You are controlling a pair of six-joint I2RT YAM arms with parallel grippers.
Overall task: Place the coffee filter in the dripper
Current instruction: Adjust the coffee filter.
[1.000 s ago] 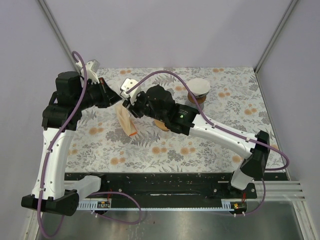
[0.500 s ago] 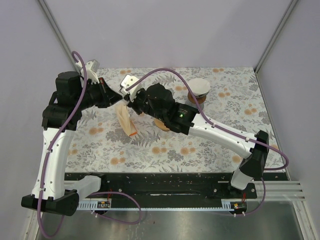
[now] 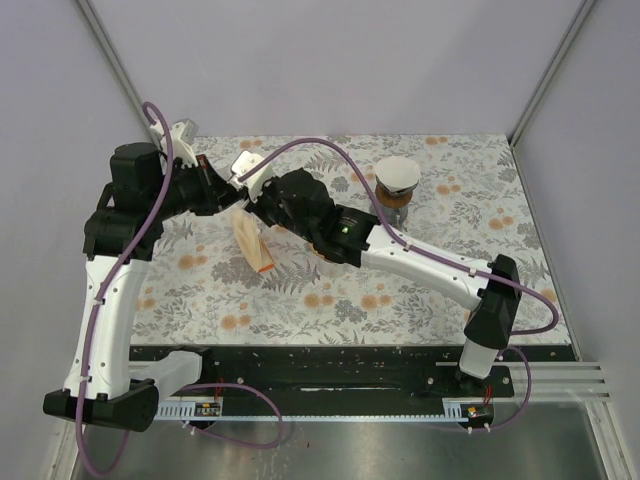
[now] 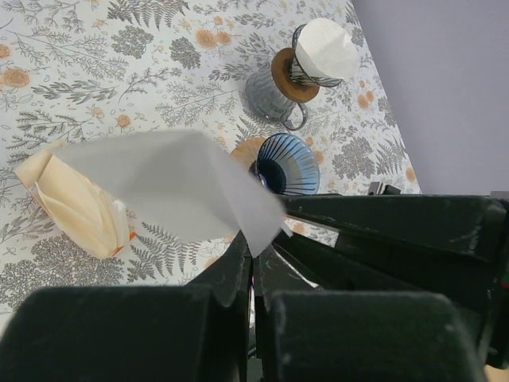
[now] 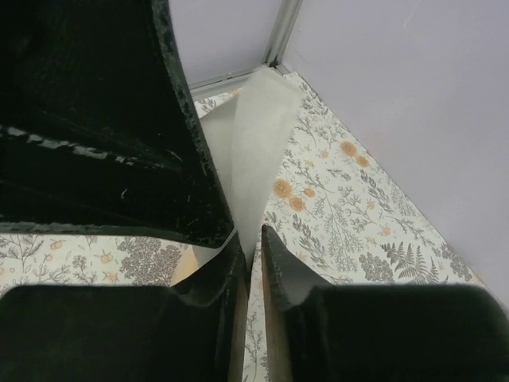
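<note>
A white paper coffee filter (image 4: 167, 183) hangs in the air, pinched at its tip by my left gripper (image 4: 253, 255). My right gripper (image 5: 253, 239) is closed on the same filter (image 5: 254, 135) from the other side, and the two grippers meet above the table's left rear (image 3: 238, 190). The empty blue striped dripper (image 4: 286, 163) stands on a wooden base below and to the right in the left wrist view. It is hidden under my right arm in the top view.
A second dripper holding a white filter (image 3: 398, 176) sits on a grey mug (image 4: 270, 94) at the back. A beige pack of filters (image 3: 252, 243) lies on the floral cloth under the grippers. The enclosure walls are close on the left and behind.
My right gripper has moved slightly closer to the left gripper and now has the filter between its fingers. The left arm has stayed still.
</note>
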